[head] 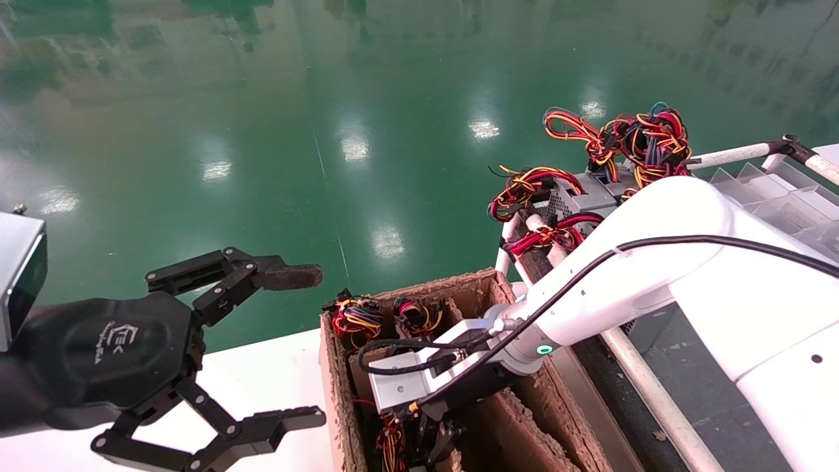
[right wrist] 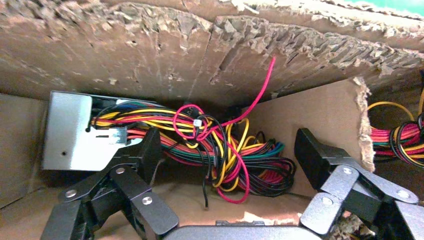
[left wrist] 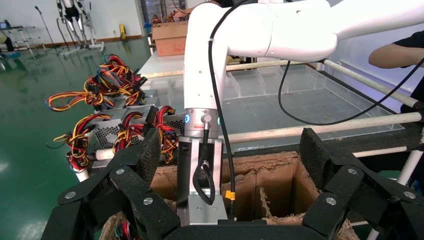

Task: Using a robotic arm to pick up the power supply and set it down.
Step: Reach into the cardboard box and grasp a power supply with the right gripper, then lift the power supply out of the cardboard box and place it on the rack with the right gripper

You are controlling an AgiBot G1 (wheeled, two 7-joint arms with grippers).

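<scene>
The white robotic arm (head: 629, 262) reaches down into a torn cardboard box (head: 459, 283) with dividers. Its black right gripper (right wrist: 228, 147) hangs open inside one compartment, fingers either side of a tangle of red, yellow and black wires (right wrist: 220, 150). Those wires belong to a power supply (right wrist: 67, 130), a grey metal box lying against the compartment's wall, and nothing is gripped. In the head view the right gripper (head: 426, 439) is mostly hidden in the box. My left gripper (head: 298, 346) stands open and idle at the left, over the white table's edge.
Several more power supplies (head: 583, 193) with wire bundles lie on a rack of white tubes (head: 655, 393) behind the box. Wire bundles (head: 357, 318) fill other compartments. Clear plastic trays (head: 780, 190) sit at the far right. A person's arm (left wrist: 395, 52) shows beyond the rack.
</scene>
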